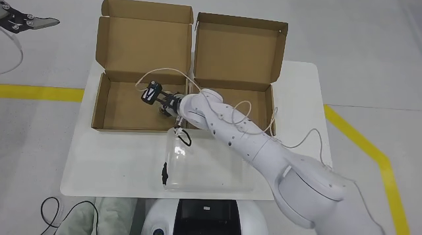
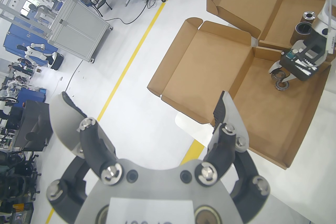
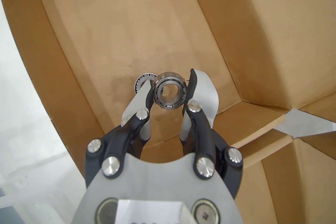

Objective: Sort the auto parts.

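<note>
**Bearing clasped at the left-hand box, a second one just beside it**

The right tool is seen clenched on a bearing, the fingers set across its outer ring from either side. The bore is turned toward the wrist, so the bearing's axis runs along the tool's own line of approach and not across it. The bearing is held at the left-hand box, near the wall that faces the robot. Whether it already rests on the cardboard floor cannot be told.

A second bearing lies on that floor just beside the held one, on the far side of one finger and partly hidden by it. The coming move is judged to be a release, and it turns on this closeness. Little room is left on that side for the finger to spread, so the lying bearing may be nudged.

The left tool is held released, fingers wide, off the surface and well apart from both boxes, so the right arm is by far the nearer. In the right-hand box two cylindrical sleeves are seen upright. A clear bin stands on the surface nearest the robot.
</note>
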`<action>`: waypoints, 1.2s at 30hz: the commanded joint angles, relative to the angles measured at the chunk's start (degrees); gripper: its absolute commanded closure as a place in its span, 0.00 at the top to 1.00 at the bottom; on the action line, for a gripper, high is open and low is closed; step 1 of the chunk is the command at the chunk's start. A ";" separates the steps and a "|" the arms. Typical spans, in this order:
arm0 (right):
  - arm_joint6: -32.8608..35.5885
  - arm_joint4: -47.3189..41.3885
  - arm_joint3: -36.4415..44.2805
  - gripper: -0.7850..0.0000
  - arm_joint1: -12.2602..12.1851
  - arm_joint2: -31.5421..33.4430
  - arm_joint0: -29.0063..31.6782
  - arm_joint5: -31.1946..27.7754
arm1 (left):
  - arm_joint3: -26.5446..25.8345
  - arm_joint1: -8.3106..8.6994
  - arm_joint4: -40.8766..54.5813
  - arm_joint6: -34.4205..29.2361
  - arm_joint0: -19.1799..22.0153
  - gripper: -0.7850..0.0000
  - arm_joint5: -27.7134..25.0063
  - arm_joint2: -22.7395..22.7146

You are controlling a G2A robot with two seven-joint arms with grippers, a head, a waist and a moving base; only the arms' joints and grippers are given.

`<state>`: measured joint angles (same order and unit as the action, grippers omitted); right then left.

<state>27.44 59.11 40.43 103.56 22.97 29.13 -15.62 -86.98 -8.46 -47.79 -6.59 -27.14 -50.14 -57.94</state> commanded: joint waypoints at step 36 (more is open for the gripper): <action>-6.80 9.61 17.74 0.45 -2.88 9.10 7.29 -6.39 | 0.00 0.00 0.00 0.00 0.00 1.00 0.00 0.00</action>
<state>20.41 67.97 55.48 101.47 31.13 35.14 -21.64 -86.98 -8.46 -47.79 -6.59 -27.14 -50.14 -57.94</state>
